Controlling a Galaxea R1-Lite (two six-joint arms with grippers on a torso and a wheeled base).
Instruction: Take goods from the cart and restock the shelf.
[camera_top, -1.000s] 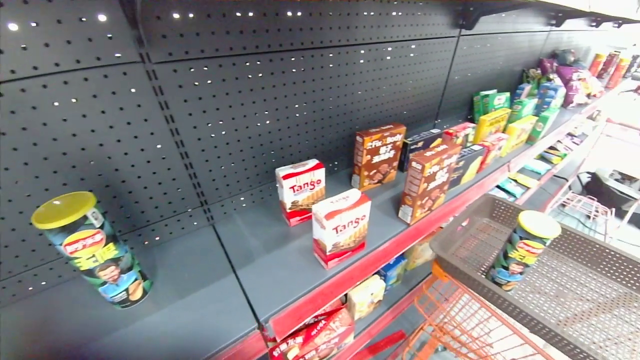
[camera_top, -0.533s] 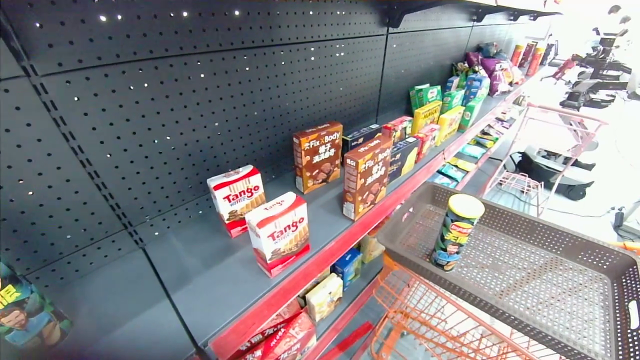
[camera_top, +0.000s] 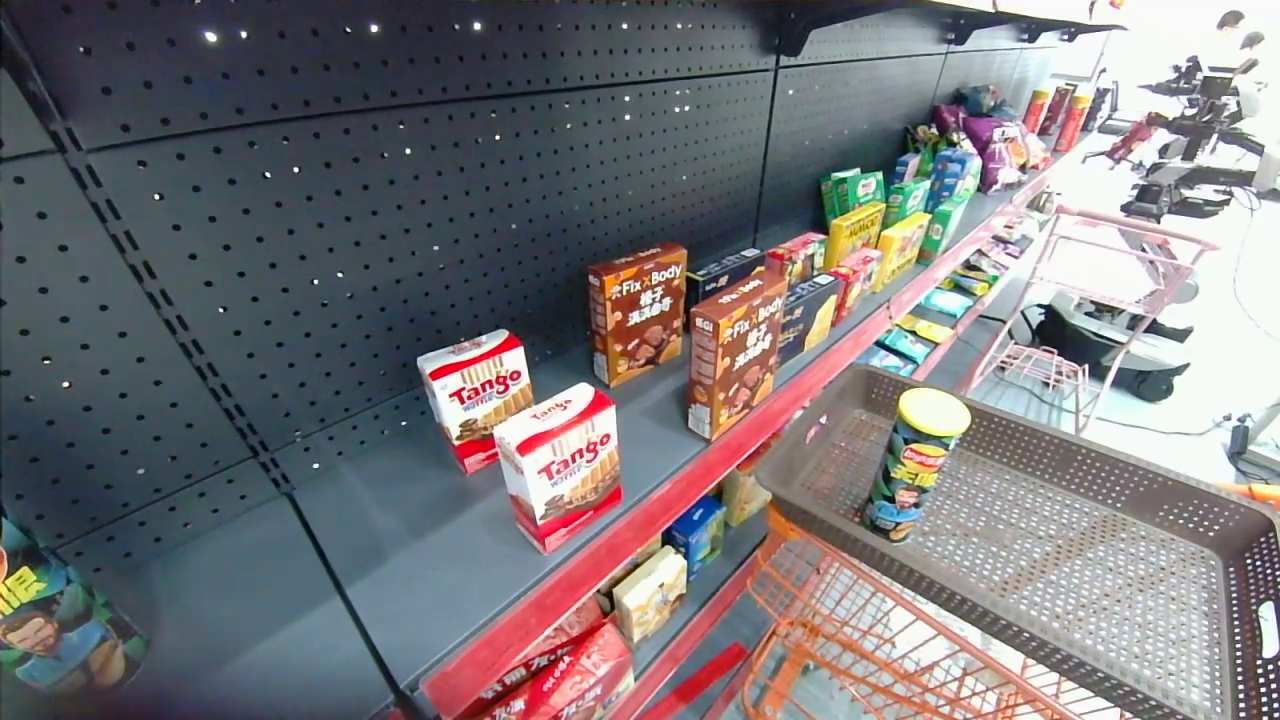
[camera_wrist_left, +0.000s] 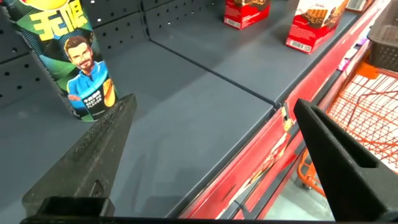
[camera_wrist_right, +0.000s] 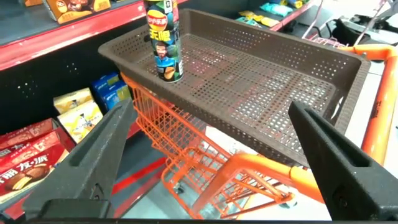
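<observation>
Standing in the brown basket (camera_top: 1060, 570) is a yellow-lidded, portrait-labelled can (camera_top: 912, 470).

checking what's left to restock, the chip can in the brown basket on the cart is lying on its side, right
Not quite: the can stands upright in the brown basket on the cart, not on its side. The head view shows it.
</observation>
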